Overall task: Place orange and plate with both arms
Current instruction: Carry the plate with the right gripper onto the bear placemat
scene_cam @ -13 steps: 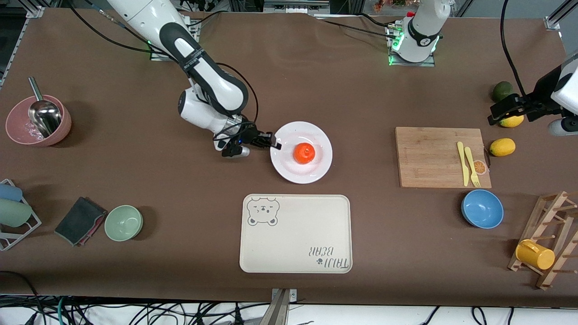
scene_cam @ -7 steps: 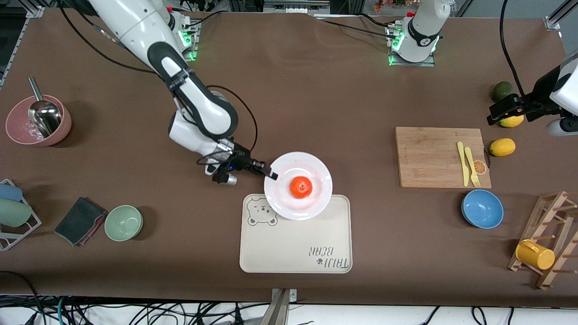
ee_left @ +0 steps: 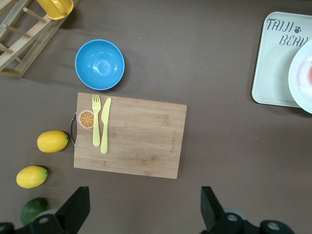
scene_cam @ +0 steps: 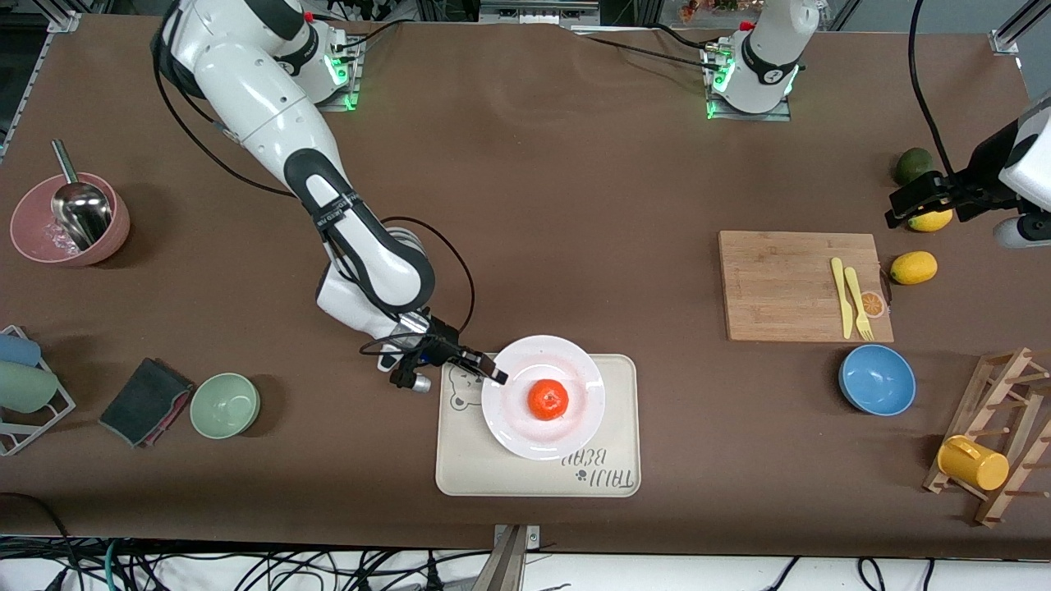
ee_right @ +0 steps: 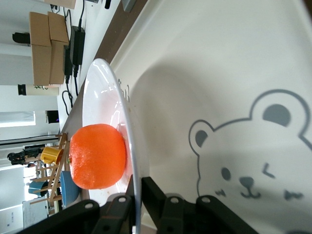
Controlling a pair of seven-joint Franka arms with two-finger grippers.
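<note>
Your right arm stretches down from its base, elbow bent, wrist low and tilted. Right gripper [scene_cam: 495, 374] clamped tight on rim of plate [scene_cam: 543, 397], held over cream tray [scene_cam: 538, 460] with bear drawing. Plate round, white, glossy, shallow, roughly level. Orange [scene_cam: 548, 400] sits at plate centre just past fingertips, skin dimpled, round, no long axis to call. Your left arm waits; left gripper [ee_left: 141, 209] spread wide over bare table, near wooden cutting board [ee_left: 130, 135].
</note>
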